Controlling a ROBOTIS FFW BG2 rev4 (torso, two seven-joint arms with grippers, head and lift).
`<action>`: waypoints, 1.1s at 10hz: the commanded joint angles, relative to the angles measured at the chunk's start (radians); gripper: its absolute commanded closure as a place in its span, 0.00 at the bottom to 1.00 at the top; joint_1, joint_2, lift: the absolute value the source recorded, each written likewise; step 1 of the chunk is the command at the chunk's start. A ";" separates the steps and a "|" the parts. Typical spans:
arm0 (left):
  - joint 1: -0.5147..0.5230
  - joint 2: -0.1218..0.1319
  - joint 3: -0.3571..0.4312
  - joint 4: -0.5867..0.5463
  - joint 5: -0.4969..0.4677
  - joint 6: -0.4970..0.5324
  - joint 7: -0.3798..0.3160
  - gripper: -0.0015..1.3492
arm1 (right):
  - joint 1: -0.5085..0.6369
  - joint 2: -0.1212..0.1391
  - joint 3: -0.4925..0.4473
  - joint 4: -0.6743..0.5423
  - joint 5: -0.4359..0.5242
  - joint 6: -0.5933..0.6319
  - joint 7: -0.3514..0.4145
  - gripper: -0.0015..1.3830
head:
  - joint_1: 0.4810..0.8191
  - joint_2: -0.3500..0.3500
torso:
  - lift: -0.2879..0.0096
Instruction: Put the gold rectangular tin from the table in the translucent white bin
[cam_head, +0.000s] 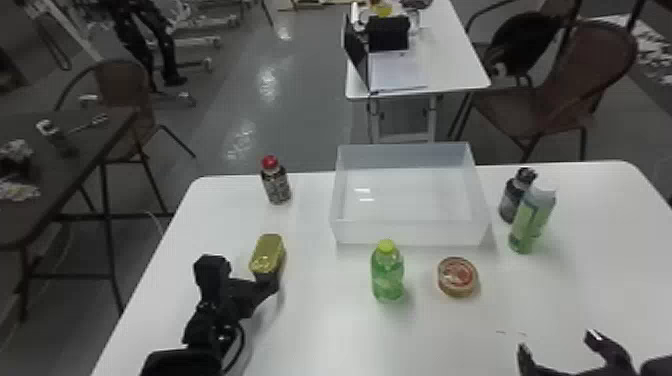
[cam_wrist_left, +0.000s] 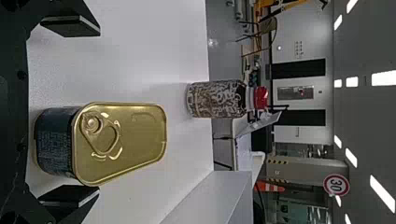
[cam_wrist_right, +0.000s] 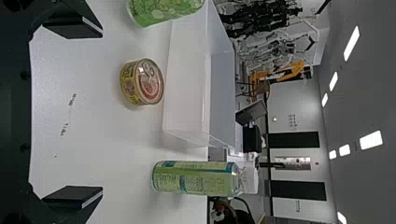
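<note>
- Left fingers (cam_wrist_left: 70, 26): spread wide, nothing gripped. Gold rectangular tin (cam_wrist_left: 126, 144) sits lid up on the tabletop (cam_head: 320, 325) in the gap between them, closer to the right-hand finger. Can't tell if that one is touching.
- Step in hand, my read: lining up the grasp. Tin not yet clamped.
- Next: I'd nudge the fingers a little right to centre the tin, check depth, then close on its long sides. Closing off-centre could skew it or shove it sideways.
- Just past the tin, ahead of the left fingers: red-capped bottle (cam_head: 276, 186), upright. Lift straight up before any forward travel.
- Farther out, ahead and right of the left fingers: translucent white bin (cam_head: 407, 233), the drop target. Tin needs to clear its wall.
- Green bottle (cam_head: 387, 275) stands right of the left fingers, by the bin's near side. I'd carry high or pass behind it.
- Right fingers (cam_wrist_right: 72, 27): apart, empty, over the near right of the tabletop. No job for them here.
</note>
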 joint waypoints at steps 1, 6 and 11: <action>-0.017 0.015 -0.036 0.019 0.032 0.008 0.000 0.09 | -0.007 0.004 0.000 0.008 0.001 0.000 0.008 0.08 | 0.63 0.77 | 0.87; -0.064 0.029 -0.052 0.087 -0.007 0.017 -0.010 0.61 | -0.011 0.044 -0.035 0.023 0.021 0.000 0.050 0.08 | 0.63 0.75 | 0.87; -0.072 0.022 -0.095 0.077 0.029 -0.045 -0.016 0.61 | -0.007 0.058 -0.051 0.025 0.027 0.000 0.068 0.08 | 0.63 0.74 | 0.87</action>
